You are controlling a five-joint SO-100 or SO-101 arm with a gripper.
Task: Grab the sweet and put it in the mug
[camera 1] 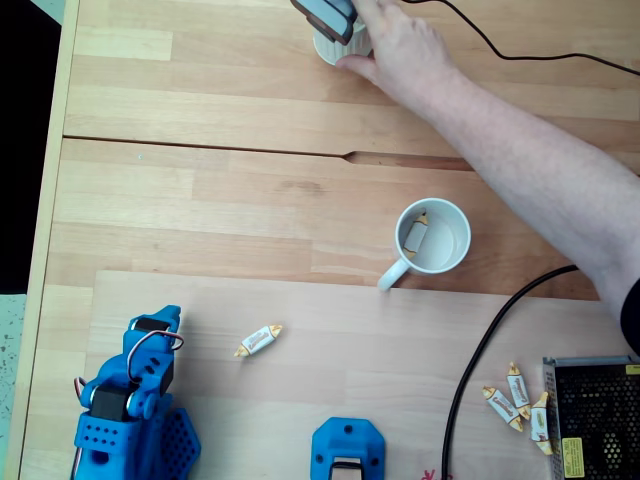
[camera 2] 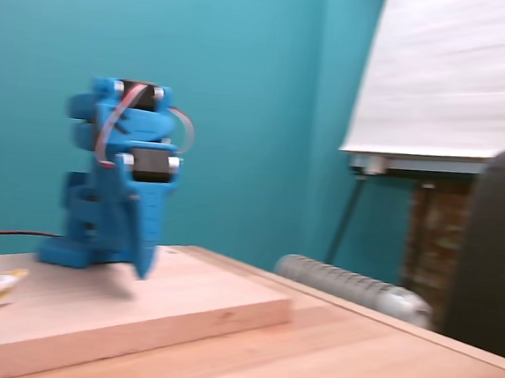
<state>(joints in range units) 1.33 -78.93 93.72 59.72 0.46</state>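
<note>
Worktop [camera 1: 200, 200] of pale wood carries everything. A person's arm [camera 1: 520, 140] reaches across it to a ribbed cup [camera 1: 335, 48]. The blue arm sits folded, its tool [camera 2: 137, 250] pointing down, almost shut and empty. The mug [camera 1: 455, 262] holds one candy [camera 1: 415, 235]; the sweet [camera 1: 258, 340] lies loose on the wood, well apart from it.

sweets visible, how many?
5: one inside the mug at, one loose on the board, three clustered beside the mesh box. More may be hidden.
</note>
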